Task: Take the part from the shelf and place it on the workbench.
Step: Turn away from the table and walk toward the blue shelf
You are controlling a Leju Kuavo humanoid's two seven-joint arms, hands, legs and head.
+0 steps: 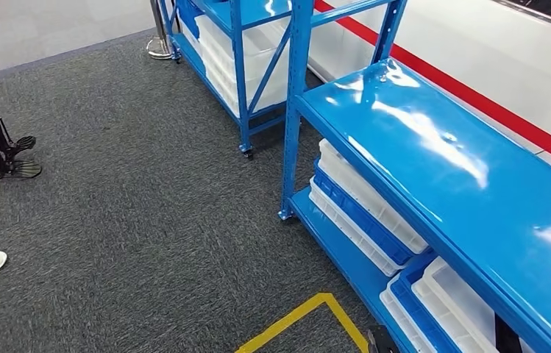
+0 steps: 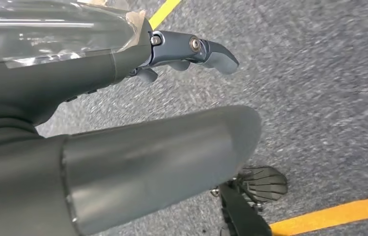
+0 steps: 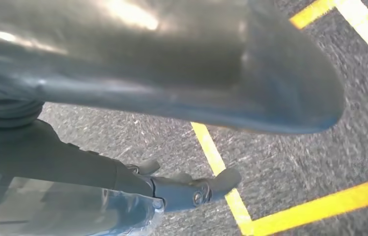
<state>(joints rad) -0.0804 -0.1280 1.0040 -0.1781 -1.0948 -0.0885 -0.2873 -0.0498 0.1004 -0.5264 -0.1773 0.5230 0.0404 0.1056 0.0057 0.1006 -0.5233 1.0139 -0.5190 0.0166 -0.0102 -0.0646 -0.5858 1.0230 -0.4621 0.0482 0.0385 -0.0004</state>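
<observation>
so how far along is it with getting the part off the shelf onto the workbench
Nothing looks done yet. The glossy blue metal shelf top is bare, and the white and blue plastic bins stacked beneath it sit untouched. In hand: nothing. The left hand and the right hand both hang over the grey carpet with fingers holding no part. Left: picking the part, carrying it, and placing it.

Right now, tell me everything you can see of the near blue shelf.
The near blue shelf is a glossy, blue-painted metal rack with a bare top deck throwing bright glare. A blue upright post runs down to a foot on the grey carpet. Its lower deck holds stacked white and blue bins, and more bins sit toward the near end. It stands beside a second blue rack; whether they touch is unclear.
</observation>
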